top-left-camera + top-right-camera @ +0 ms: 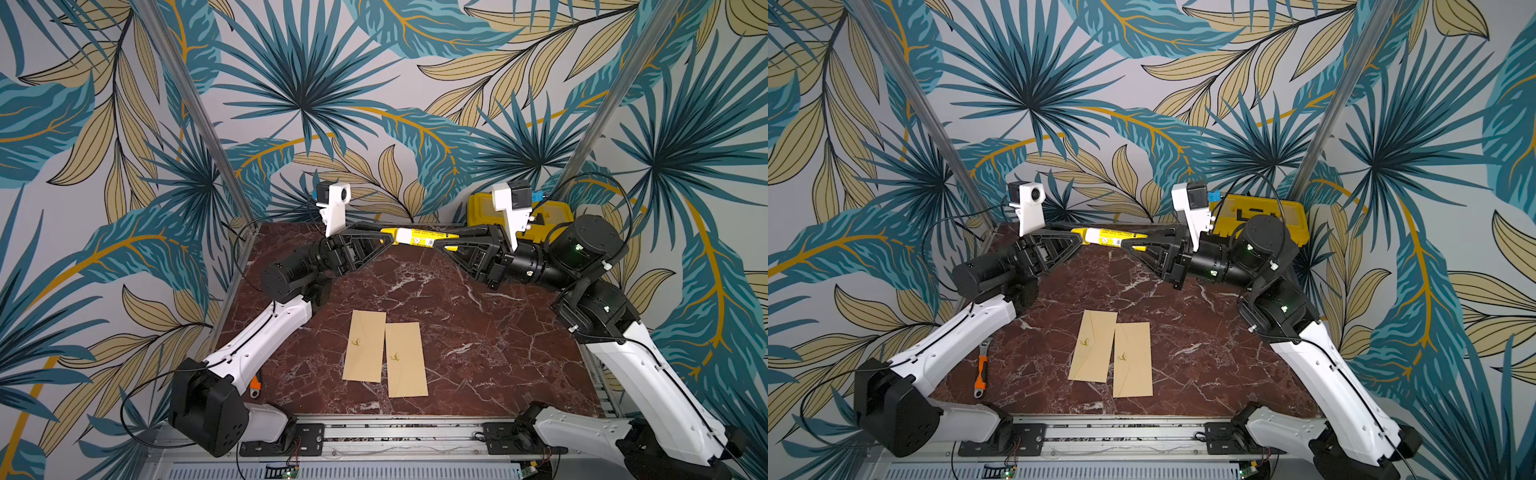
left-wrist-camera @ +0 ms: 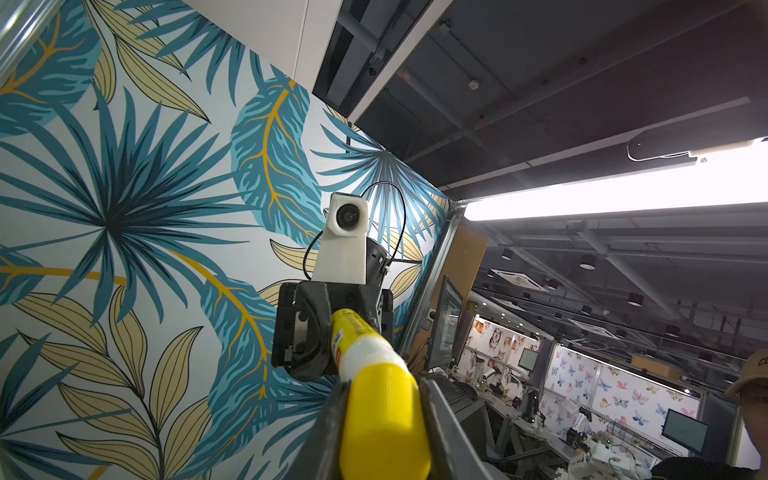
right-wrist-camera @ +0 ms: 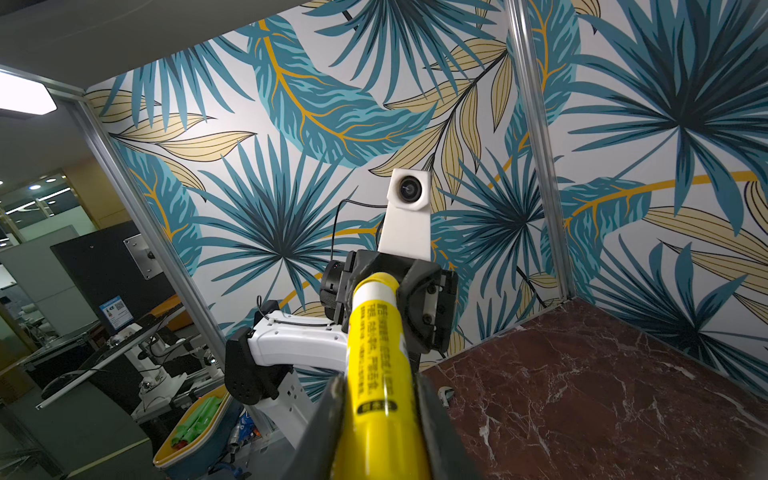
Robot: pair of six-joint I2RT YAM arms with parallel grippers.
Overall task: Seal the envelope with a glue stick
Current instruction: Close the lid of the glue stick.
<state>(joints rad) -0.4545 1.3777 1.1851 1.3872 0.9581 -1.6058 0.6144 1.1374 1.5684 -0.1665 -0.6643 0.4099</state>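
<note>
Where the two arms meet above the far part of the tabletop [image 1: 415, 291], both top views show the glue stick [image 1: 419, 237] held level in the air, clear of the surface, between the left hand [image 1: 388, 238] and the right hand [image 1: 441, 243]. The left hand is clamped on the yellow cap [image 1: 388, 232] end, and the right hand is clamped on the labelled barrel. Nearer the arm bases, the left-side envelope [image 1: 365, 347] and the right-side envelope [image 1: 406, 359] lie flat on the tabletop, long edges just beside each other, well apart from the glue stick. A yellow toolbox [image 1: 1283, 216] stands at the far corner behind the right arm. In a top view, an orange-handled wrench [image 1: 981, 370] lies beside the left arm. In the left wrist view, the fingers [image 2: 332, 419] of the left hand [image 2: 382, 382] press against both sides of the cap [image 2: 386, 415]. A white band of the glue stick [image 2: 365, 353] follows the cap, and the right hand [image 2: 345, 332] grips the far end. In the right wrist view, the right hand [image 3: 380, 378] grips the printed yellow barrel of the glue stick [image 3: 378, 353], and the left hand [image 3: 380, 286] closes around its far end.
</note>
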